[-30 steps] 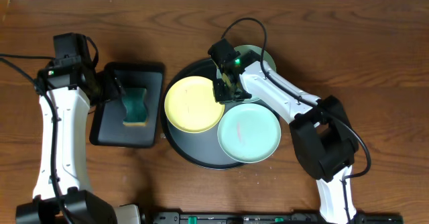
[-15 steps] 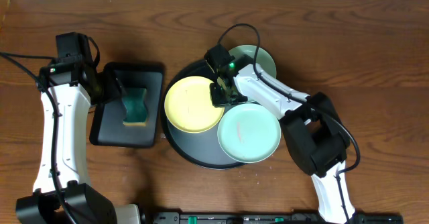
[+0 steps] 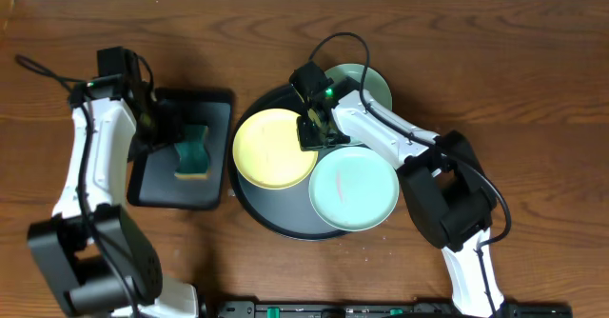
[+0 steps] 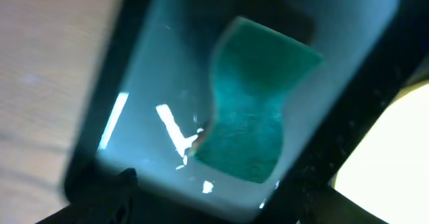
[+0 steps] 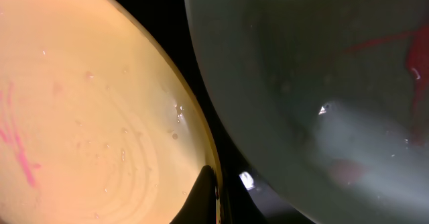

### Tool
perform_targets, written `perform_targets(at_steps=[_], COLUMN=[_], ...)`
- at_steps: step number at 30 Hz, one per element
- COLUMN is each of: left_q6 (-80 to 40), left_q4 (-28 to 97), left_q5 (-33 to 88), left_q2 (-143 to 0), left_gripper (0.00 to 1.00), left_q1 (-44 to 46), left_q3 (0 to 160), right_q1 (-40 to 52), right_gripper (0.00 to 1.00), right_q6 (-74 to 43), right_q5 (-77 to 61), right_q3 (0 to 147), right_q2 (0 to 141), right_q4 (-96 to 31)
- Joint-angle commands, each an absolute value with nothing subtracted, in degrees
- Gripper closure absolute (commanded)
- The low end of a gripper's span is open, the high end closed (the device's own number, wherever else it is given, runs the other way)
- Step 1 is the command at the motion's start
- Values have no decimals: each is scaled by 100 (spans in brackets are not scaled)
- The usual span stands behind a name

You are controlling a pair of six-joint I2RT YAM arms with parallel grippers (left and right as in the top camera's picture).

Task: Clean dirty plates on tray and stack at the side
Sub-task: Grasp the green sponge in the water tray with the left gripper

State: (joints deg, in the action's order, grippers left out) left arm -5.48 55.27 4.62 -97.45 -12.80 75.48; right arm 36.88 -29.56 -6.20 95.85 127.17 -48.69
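**Control:** Status, near to far.

**Operator:** Nearest is one mint plate [image 3: 354, 187], lying on the right of the round black tray [image 3: 281, 213] with a red smear on it. Just beyond, to the left, is the yellow plate [image 3: 274, 147], also on the tray. I have the right gripper [image 3: 312, 134] at that plate's right edge, I judge to steady or lift it for wiping. Left of the round tray, the left gripper [image 3: 169, 132] hangs over the sponge [image 3: 193, 152] in the rectangular tray [image 3: 152, 189]. I judge it is placed there to pick the sponge up. Farthest is the second mint plate [image 3: 373, 85], at the round tray's far-right rim and partly under the arm.

**Control:** Fingers?

**Operator:** The left wrist view shows the fingers [image 4: 100, 196] spread to either side, with the sponge not pinched. Overhead hides that. The right wrist view shows both fingertips closed on the yellow rim, and pink streaks that overhead barely shows. That pair is closed.
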Motion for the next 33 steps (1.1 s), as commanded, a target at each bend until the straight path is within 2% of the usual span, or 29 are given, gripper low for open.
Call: perform_targets(at_steps=[1,4,10,16,17,20,24,33], left_q6=[49,316,561,561,561,558,458,-75], left_q4=[5465,5341,5190,5000,4954,4880,4849,5151], left_q5=[1002,1007,1011,1013,1011,961,613,388], left_q2=[-10191,-10486,-10975,-11330,-11351,-11373,-11382,-10877], left_gripper=[27,28,46,48,52,74,92,93], left_q1=[-1280,-1280,-1278,-1125,-1039,-869,-779,-799], left_q3=[7607,7607,7607,7607,7607,7607,7607,8075], right_q1=[3739,3739,3739,3739,3739,3739,3739,3739], right_gripper=[99,99,99,99,99,99,99,99], right_q6=[-2952,-2952,-2906,-2910,-2908,-2908,-2908,-2908], right_q5=[-604,-604,-607,-607,-607,-607,-607,-607], right_q3=[9627,9627,9627,9627,9627,9627,9627,9627], right_q2=[13015,13015,13015,13015,13015,13015,13015,13015], right_q4=[-4851,-4847,-4842,-4818,-4821,-4821,-4825,-4823])
